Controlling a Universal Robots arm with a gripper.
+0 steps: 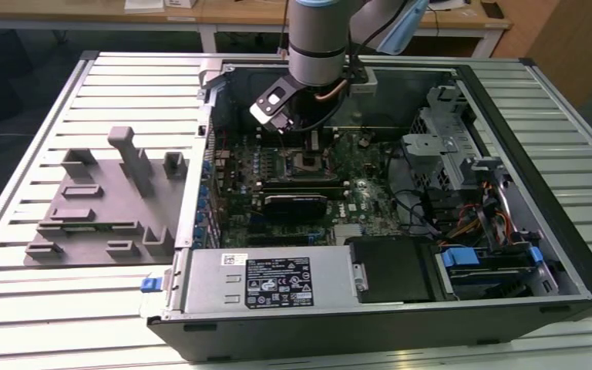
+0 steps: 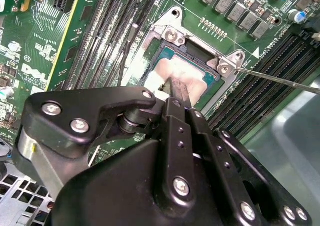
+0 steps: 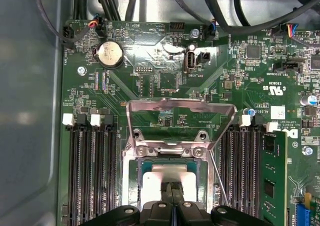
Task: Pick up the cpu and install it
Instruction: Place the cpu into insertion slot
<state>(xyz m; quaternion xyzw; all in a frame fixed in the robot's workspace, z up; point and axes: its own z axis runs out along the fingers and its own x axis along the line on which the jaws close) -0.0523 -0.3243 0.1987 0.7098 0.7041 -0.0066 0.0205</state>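
Note:
The cpu (image 2: 195,78) lies flat in the open socket (image 3: 131,173) on the green motherboard, its silver top (image 3: 167,177) facing up. The socket's metal bracket (image 3: 180,110) stands tilted up, and its thin lever (image 2: 280,79) is swung out to the side. My gripper (image 2: 175,88) hangs directly over the cpu with its two narrow black fingers pressed together, their tips (image 3: 172,192) at the chip's top surface. I cannot tell if they touch it. In the exterior view the arm reaches down into the open computer case, with the gripper (image 1: 304,139) just above the socket (image 1: 301,163).
Memory slots flank the socket, one holding a green module (image 3: 272,171). Black cables (image 3: 225,16) run along the case's wall past the board. The grey power supply (image 1: 265,281) and drive cage (image 1: 461,169) crowd the case. A grey parts fixture (image 1: 101,200) sits on the slatted table.

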